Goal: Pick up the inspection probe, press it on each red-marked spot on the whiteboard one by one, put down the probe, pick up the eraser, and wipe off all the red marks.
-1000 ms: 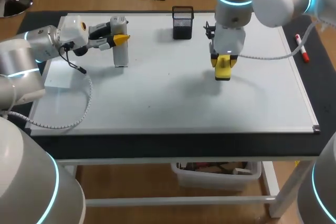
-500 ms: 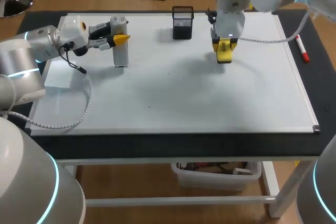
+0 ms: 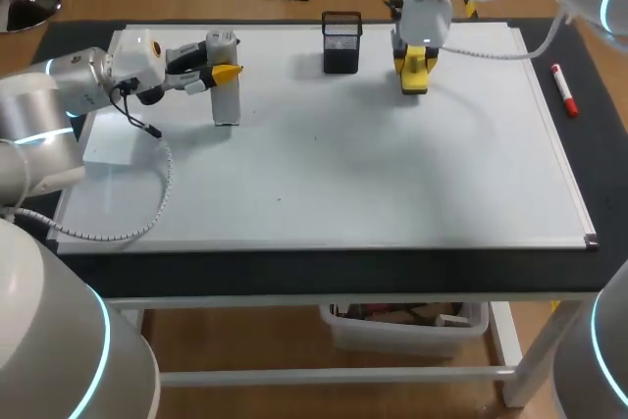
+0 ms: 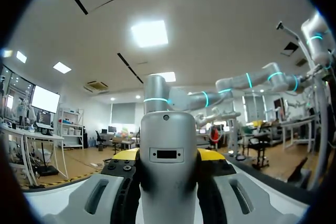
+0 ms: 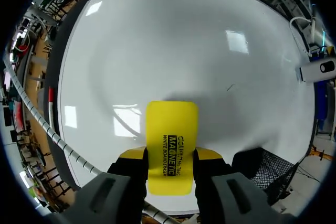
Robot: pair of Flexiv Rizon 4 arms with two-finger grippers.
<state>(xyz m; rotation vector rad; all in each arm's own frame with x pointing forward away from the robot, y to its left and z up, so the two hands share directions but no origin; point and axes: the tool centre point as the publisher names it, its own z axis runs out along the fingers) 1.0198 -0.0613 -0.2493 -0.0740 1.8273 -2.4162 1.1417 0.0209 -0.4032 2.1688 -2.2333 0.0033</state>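
The grey-white inspection probe (image 3: 226,90) stands upright at the back left of the whiteboard (image 3: 324,174). My left gripper (image 3: 218,74) is shut on its upper part. In the left wrist view the probe (image 4: 168,150) fills the gap between the yellow-tipped fingers (image 4: 125,155). My right gripper (image 3: 413,58) is shut on the yellow eraser (image 3: 413,74) over the board's back part, right of the pen holder. In the right wrist view the eraser (image 5: 171,148) sticks out ahead of the gripper over the white surface. I see no red marks on the board.
A black mesh pen holder (image 3: 340,42) stands at the back middle, close to the eraser. A red marker (image 3: 563,89) lies on the dark mat right of the board. A flat white patch shows at the board's left edge under my left arm's cable.
My right arm has carried the eraser from the board's middle right toward the back edge, beside the pen holder. The left arm and the probe have not moved.
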